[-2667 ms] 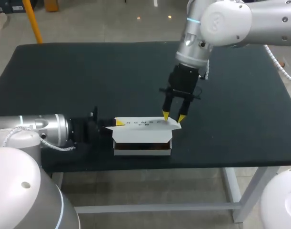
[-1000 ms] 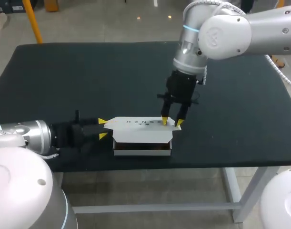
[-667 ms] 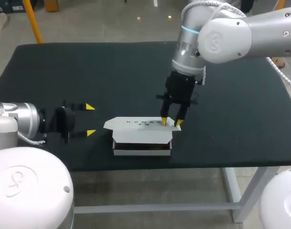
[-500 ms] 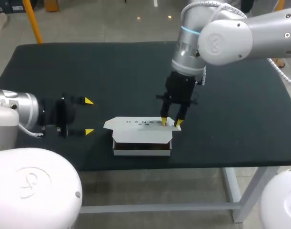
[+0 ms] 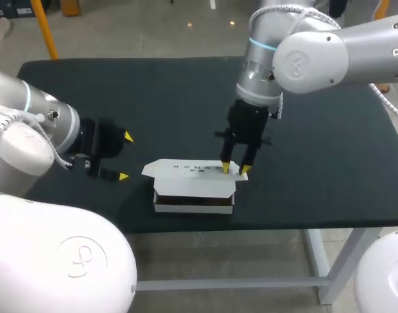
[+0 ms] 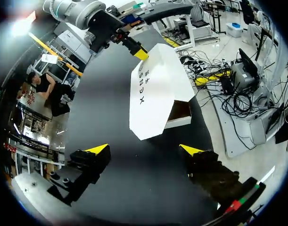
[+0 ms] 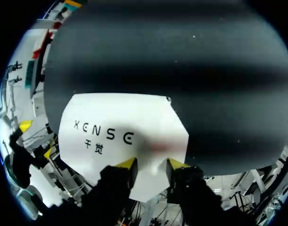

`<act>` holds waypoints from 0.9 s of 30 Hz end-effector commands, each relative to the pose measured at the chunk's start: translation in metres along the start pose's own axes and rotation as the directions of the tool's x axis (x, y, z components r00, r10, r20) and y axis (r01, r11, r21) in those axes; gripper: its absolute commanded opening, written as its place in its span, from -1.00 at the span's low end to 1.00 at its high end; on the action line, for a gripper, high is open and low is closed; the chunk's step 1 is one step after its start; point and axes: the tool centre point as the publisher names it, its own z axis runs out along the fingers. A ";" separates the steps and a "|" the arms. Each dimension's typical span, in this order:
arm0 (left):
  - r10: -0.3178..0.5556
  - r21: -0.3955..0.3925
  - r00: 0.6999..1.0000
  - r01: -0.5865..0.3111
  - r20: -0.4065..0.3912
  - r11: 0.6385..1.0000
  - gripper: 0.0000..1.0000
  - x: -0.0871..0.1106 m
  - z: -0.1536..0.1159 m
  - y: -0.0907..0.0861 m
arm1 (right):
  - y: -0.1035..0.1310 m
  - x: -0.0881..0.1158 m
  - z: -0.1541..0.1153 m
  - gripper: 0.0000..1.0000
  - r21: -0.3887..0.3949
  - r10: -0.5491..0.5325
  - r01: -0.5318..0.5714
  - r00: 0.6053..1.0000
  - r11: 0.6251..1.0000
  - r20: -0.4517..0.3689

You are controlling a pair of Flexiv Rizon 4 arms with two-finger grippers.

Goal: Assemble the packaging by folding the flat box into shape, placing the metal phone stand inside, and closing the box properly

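A white box [image 5: 195, 177] sits near the table's front edge, its printed lid [image 5: 192, 168] lowered but with a gap along the front. My right gripper [image 5: 235, 170] points down at the lid's right end. Its yellow tips stand a little apart and rest on the lid [image 7: 120, 127], with nothing gripped between them [image 7: 151, 164]. My left gripper [image 5: 126, 156] hangs wide open to the left of the box, clear of it. In the left wrist view the box [image 6: 153, 89] lies ahead of the open fingers [image 6: 144, 149]. The phone stand is hidden from view.
The black table top [image 5: 153, 98] stretches bare behind and to both sides of the box. The box stands close to the table's front edge [image 5: 251, 225]. My left arm's white housing fills the lower left of the head view.
My left gripper let go of the lid's left end, opened wide and drew back to the left, swinging its wrist round. The right gripper has stayed on the lid's right end.
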 end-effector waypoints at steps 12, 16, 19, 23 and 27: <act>-0.520 -0.208 0.810 0.478 -0.271 0.853 1.00 -0.036 -0.007 -0.020 | -0.003 -0.003 0.000 -0.14 -0.028 0.016 -0.016 1.000 0.999 0.003; -0.520 -0.208 0.810 0.478 -0.271 0.853 1.00 -0.036 -0.007 -0.020 | -0.003 -0.004 0.001 -0.14 -0.036 0.020 -0.020 1.000 0.999 0.001; -0.520 -0.208 0.810 0.478 -0.271 0.853 1.00 -0.036 -0.007 -0.020 | -0.003 -0.006 0.001 -0.15 -0.043 0.026 -0.026 1.000 0.999 -0.002; -0.750 -0.305 0.618 0.685 -0.238 0.661 1.00 -0.048 0.012 -0.024 | -0.004 -0.006 0.002 -0.15 -0.050 0.030 -0.030 1.000 0.998 0.000; -0.916 -0.382 0.377 0.833 -0.137 0.399 1.00 -0.048 0.023 -0.027 | -0.003 -0.004 0.004 -0.15 -0.056 0.032 -0.031 0.999 0.998 0.003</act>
